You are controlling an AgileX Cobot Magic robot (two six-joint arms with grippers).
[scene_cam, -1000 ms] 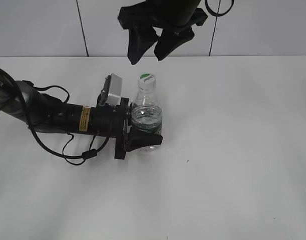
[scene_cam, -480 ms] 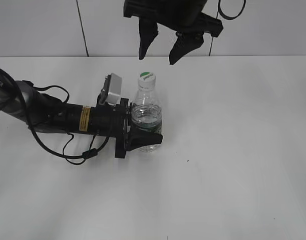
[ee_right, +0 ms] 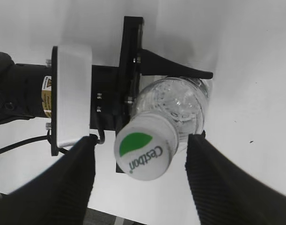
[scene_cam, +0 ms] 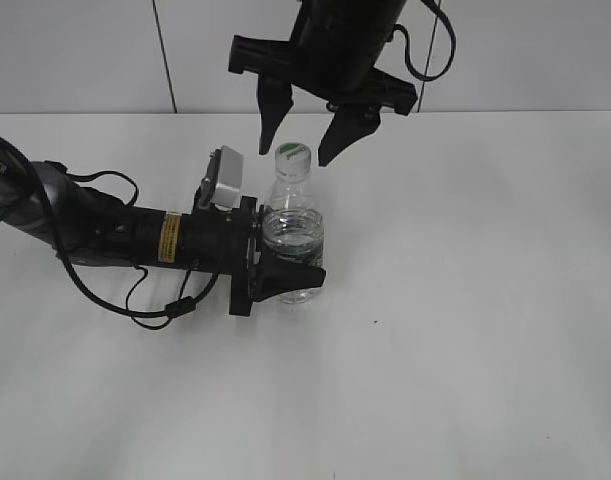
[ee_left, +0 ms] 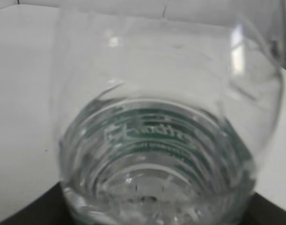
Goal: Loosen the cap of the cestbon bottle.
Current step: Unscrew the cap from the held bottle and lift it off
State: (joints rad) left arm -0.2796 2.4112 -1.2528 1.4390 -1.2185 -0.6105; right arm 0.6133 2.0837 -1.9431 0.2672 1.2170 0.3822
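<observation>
Two right end effector (scene_cam: pixel 296 148) fingers straddle cap (scene_cam: pixel 293 156), gaps either side.

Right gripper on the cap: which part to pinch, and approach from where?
Pinch the cap on its round side wall, coming straight down from above. The cestbon bottle stands upright, clamped low on its body by the left gripper, so the top is free. The right gripper is open with one finger on each side of the cap, not touching it; lowering a little and closing looks best.
</observation>
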